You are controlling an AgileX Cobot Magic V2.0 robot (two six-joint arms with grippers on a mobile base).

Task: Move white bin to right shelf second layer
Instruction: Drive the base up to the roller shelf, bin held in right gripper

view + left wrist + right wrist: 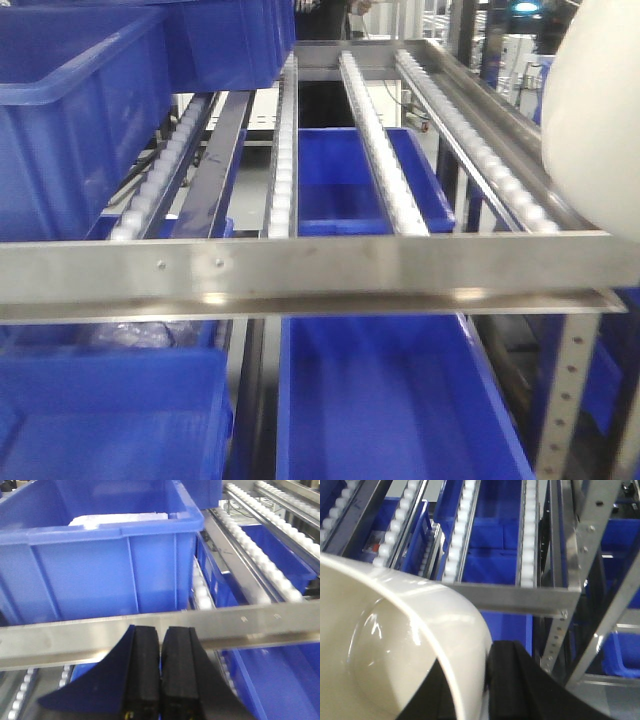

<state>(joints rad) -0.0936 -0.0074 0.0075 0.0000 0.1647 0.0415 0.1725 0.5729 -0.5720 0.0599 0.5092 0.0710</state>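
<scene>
The white bin [395, 650] is a glossy cream tub filling the lower left of the right wrist view. My right gripper [472, 690] is shut on its rim, one finger inside and one outside. In the front view the bin [595, 120] hangs at the right edge, over the right end of the shelf's second layer [300, 262], a steel level with white roller rails [385, 170]. The same level's front bar shows in the right wrist view [520, 597]. My left gripper [161, 635] is shut and empty, just before a steel front bar [75, 640].
A blue crate [100, 560] with something white inside stands on the left rack behind the bar. More blue crates sit at the upper left [70, 110] and on lower levels [390, 400]. A perforated steel upright [570, 605] stands at the right.
</scene>
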